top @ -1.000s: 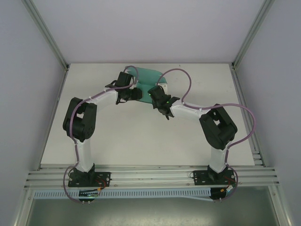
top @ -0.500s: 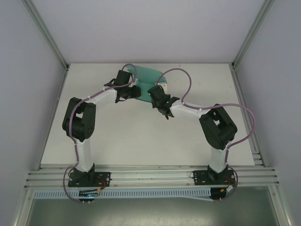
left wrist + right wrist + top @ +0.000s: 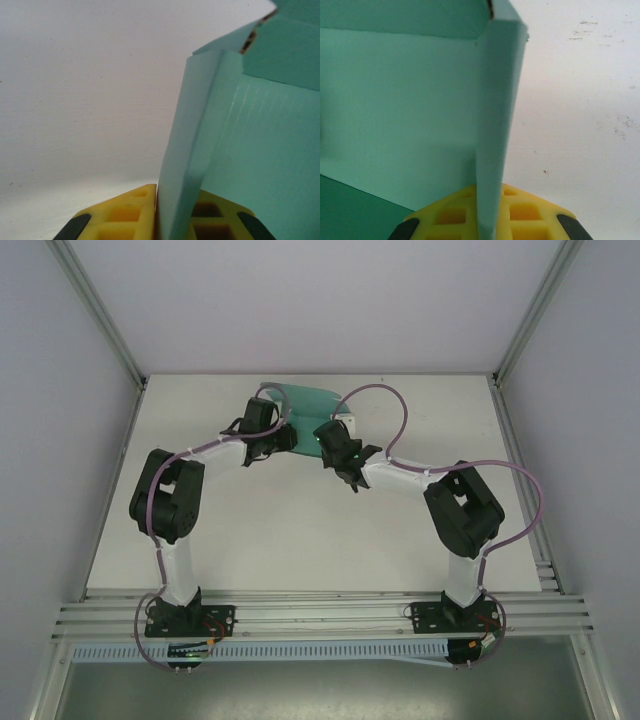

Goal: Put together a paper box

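Observation:
The paper box point(image 3: 312, 400) is teal-green card, partly folded, standing at the back middle of the white table. My left gripper point(image 3: 284, 436) reaches it from the left and my right gripper point(image 3: 326, 436) from the right. In the left wrist view an upright side wall of the box point(image 3: 192, 150) stands between the yellow fingers point(image 3: 125, 215), with the left gripper point(image 3: 172, 222) shut on it. In the right wrist view another upright wall point(image 3: 497, 115) is pinched between the yellow fingers point(image 3: 530, 212), the right gripper point(image 3: 489, 222) shut on it. The box's floor point(image 3: 395, 100) lies to the left.
The white table point(image 3: 300, 530) is bare in front of the arms. Metal frame posts point(image 3: 100, 315) rise at the back corners and a rail point(image 3: 320, 610) runs along the near edge. Purple cables point(image 3: 385, 430) loop above the right arm.
The left gripper has closed onto the box's side wall and shifted slightly left. The right arm has held its grip without moving.

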You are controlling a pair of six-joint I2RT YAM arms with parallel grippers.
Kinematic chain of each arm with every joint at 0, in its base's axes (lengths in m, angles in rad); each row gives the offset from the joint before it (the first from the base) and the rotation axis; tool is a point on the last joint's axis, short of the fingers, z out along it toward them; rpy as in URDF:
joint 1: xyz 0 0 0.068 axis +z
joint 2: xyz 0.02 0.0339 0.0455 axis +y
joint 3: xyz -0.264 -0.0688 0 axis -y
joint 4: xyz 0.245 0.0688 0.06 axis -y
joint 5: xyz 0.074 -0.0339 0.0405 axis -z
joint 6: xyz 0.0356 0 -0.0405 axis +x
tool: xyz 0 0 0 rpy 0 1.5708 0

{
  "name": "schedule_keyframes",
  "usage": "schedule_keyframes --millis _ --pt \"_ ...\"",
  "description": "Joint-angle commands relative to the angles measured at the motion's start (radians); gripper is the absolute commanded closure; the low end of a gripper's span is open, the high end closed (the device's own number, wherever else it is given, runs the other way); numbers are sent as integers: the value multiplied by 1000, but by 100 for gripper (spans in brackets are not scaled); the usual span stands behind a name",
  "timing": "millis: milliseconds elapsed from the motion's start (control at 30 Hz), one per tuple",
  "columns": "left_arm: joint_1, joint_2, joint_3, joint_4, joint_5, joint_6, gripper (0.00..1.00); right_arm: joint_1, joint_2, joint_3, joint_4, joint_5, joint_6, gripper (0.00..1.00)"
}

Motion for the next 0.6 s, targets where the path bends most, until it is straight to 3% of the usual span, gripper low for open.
schedule_keyframes --millis 0,100,233,367,433,567 --pt "19 -45 -5 207 -59 -10 88 41 -11 -5 -45 -98 -22 100" --pt "20 -60 -62 312 -29 18 88 42 -9 -9 -35 -115 -16 100" --pt "19 -46 -43 295 -47 44 100 42 -8 -12 -33 -135 -12 100" --pt "19 -52 -47 290 -63 35 100 43 -14 -23 -32 -121 -6 100" --pt "19 -56 -8 188 -120 11 100 50 -21 -25 -40 -89 -10 100" --pt "18 -17 166 -219 -303 -111 100 63 -24 -20 -40 -30 -15 100"
